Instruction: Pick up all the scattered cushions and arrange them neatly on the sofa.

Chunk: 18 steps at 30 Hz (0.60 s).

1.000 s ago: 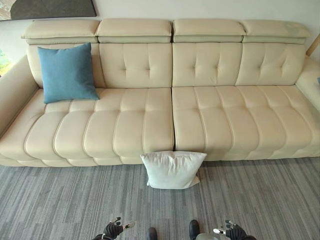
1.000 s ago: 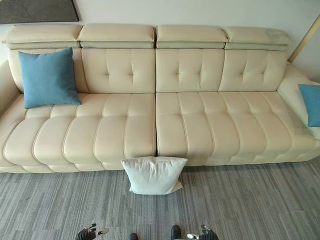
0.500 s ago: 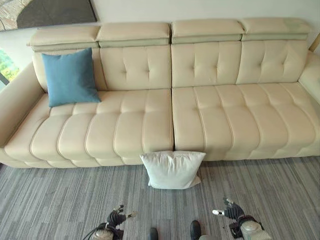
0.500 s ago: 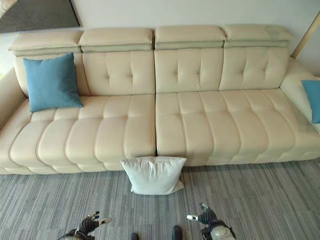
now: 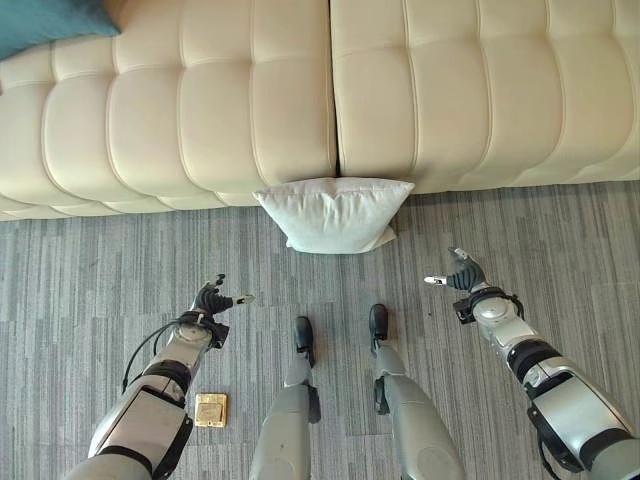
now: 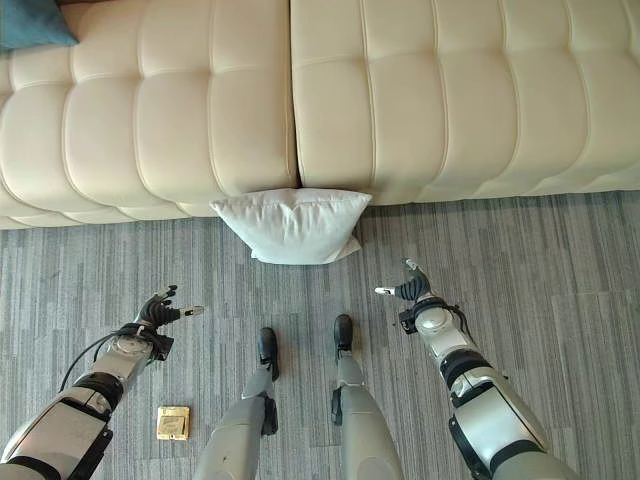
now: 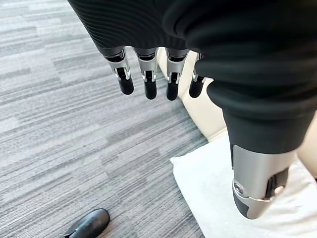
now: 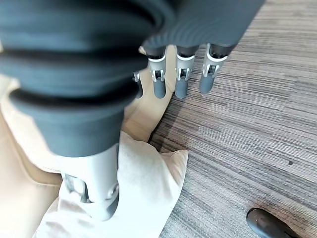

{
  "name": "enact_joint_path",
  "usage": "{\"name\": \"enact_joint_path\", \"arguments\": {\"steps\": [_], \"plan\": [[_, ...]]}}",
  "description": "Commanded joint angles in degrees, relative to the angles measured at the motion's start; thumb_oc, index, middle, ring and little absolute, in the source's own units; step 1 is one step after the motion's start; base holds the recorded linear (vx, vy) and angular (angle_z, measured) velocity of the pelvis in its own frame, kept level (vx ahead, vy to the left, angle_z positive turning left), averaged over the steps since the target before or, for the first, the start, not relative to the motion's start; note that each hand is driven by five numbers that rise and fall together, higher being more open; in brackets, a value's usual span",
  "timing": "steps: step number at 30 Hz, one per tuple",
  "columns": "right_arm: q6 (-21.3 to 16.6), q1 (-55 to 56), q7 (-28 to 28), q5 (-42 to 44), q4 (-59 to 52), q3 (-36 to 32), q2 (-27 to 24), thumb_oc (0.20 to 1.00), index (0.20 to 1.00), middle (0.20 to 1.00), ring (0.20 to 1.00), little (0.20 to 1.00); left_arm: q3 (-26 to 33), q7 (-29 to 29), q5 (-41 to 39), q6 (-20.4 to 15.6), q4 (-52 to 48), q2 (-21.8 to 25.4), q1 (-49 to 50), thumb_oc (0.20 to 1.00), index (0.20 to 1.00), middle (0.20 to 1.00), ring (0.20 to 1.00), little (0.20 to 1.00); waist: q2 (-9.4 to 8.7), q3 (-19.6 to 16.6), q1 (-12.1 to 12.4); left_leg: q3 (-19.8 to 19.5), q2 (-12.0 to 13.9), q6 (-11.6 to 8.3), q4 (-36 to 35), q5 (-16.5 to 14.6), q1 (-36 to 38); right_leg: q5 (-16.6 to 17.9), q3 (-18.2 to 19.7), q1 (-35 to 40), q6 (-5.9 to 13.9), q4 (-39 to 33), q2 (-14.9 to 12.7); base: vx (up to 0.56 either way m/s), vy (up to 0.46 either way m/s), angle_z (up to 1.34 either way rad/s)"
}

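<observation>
- The white cushion [image 5: 333,213] lies on the grey carpet [image 5: 120,260], its back edge tucked against the front of the cream sofa [image 5: 290,90], right below the seam where the two seat sections meet.
- It looks plump and soft: puckered corners, a gentle sag in the middle. My read is that it is light, squashy and safe from damage, though it will fold and droop if lifted by one corner.
- The left hand [image 5: 212,298] hovers above the carpet, short of the cushion and off to its left, with fingers straight and spread and nothing in them; the left wrist view shows them [image 7: 147,84] hanging loose over the floor, the cushion just past the thumb.
- The right hand [image 5: 458,272] mirrors it on the far side, also empty and spread, near the cushion's right corner but not touching it.
- Best hold, I'd judge: one hand on each side edge, squeezing inward so the filling bunches and gives the fingers some purchase. The fabric looks matte, so slipping seems unlikely.
- A blue cushion [image 5: 50,20] shows at the sofa's left end, already up on the seat.
- A small brass floor plate [image 5: 210,409] sits in the carpet by the left arm, well clear of the work.
</observation>
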Motion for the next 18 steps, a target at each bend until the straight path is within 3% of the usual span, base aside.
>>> {"name": "enact_joint_path", "arguments": {"steps": [1,2,4,6,8,10,12,16,17,18], "plan": [[-3.02,-1.67,-2.05,1.93,-0.36,1.29,0.13,1.000,1.000,1.000,1.000,1.000,-0.83,3.09,1.32,-1.74,0.49,3.97,-1.54,1.000,1.000,1.000,1.000,1.000,-2.60,-0.59,-0.21,0.22,-1.58,-2.20,18.35,-16.55,0.67,-13.96,3.60,-1.62,3.66,12.98,-3.75,-0.09,-0.090,0.07],[-3.56,-4.12,-3.38,2.54,-0.60,1.35,-0.74,1.000,1.000,1.000,1.000,1.000,-1.67,4.25,1.56,-1.78,0.20,4.67,-4.34,1.000,1.000,1.000,1.000,1.000,-2.87,1.20,0.22,-1.86,-2.63,-3.60,28.13,-14.66,-5.52,-14.71,3.83,-3.26,2.81,15.11,-3.73,-0.09,-0.090,0.10],[-3.79,-5.21,-3.89,3.17,-0.44,1.35,-1.06,1.000,1.000,1.000,1.000,1.000,-1.81,4.97,1.09,-1.99,0.04,4.97,-5.38,1.000,1.000,1.000,1.000,1.000,-2.98,1.31,0.13,-3.02,-2.62,-4.18,30.83,-13.63,-8.36,-15.51,3.58,-4.58,2.63,16.39,-3.58,-0.02,-0.085,0.30],[-4.02,-6.33,-5.06,4.17,-0.70,1.58,-0.83,1.000,1.000,1.000,1.000,1.000,-2.24,5.83,0.15,-2.39,-0.97,4.85,-6.86,1.000,1.000,1.000,1.000,1.000,-2.42,1.50,0.07,-3.10,-0.94,-3.61,26.20,-13.08,-9.46,-16.84,3.61,-5.53,2.65,18.10,-3.28,0.07,0.002,0.29],[-3.96,-9.34,-6.36,4.96,0.15,2.65,-0.47,1.000,1.000,1.000,1.000,1.000,-3.46,6.23,-0.51,-2.58,-1.66,5.48,-9.62,1.000,1.000,1.000,1.000,1.000,-1.63,3.48,1.10,-0.30,2.96,-2.74,16.54,-8.02,-10.20,-18.04,3.12,-6.47,2.47,19.66,-2.15,0.06,0.118,0.11],[-4.83,-10.19,-6.67,4.98,-0.38,3.19,0.46,1.000,1.000,1.000,1.000,1.000,-3.34,6.83,-0.97,-3.18,-1.85,5.81,-10.20,1.000,1.000,1.000,1.000,1.000,-1.47,3.92,1.30,0.03,3.77,-2.53,14.29,-8.30,-9.56,-18.50,3.79,-8.86,2.96,21.71,-1.57,0.00,0.156,-0.07],[-4.93,-12.21,-7.26,4.74,-1.52,3.34,0.36,1.000,1.000,1.000,1.000,1.000,-4.41,7.83,-1.23,-3.35,-2.44,5.44,-12.44,1.000,1.000,1.000,1.000,1.000,-1.54,5.16,0.88,-0.54,2.91,-1.93,16.22,-8.62,-12.09,-18.19,4.63,-11.97,3.52,24.83,-1.93,-0.01,0.176,-0.40],[-5.30,-14.15,-7.75,4.90,-2.71,4.08,0.60,1.000,1.000,1.000,1.000,1.000,-5.11,8.43,-2.12,-3.99,-3.56,4.72,-15.20,1.000,1.000,1.000,1.000,1.000,-2.34,4.38,0.55,0.05,1.78,-1.19,20.18,-10.15,-17.70,-17.41,5.86,-17.64,3.93,27.30,-2.66,0.04,0.135,-0.05],[-5.37,-14.88,-7.94,5.25,-2.62,4.18,1.24,1.000,1.000,1.000,1.000,1.000,-5.64,8.54,-2.51,-4.14,-3.79,4.50,-16.93,1.000,1.000,1.000,1.000,1.000,-2.79,3.79,0.32,-0.23,1.48,-1.26,22.01,-12.56,-19.85,-18.67,6.24,-18.96,4.41,27.79,-3.10,0.08,0.065,0.03],[-5.38,-14.89,-7.94,5.25,-2.61,4.17,1.24,1.000,1.000,1.000,1.000,1.000,-5.65,8.53,-2.51,-4.14,-3.78,4.50,-16.95,1.000,1.000,1.000,1.000,1.000,-2.78,3.71,0.32,-0.24,1.48,-1.26,22.09,-12.60,-20.00,-18.68,6.24,-19.09,4.42,27.83,-3.10,0.08,0.053,0.04]]}}
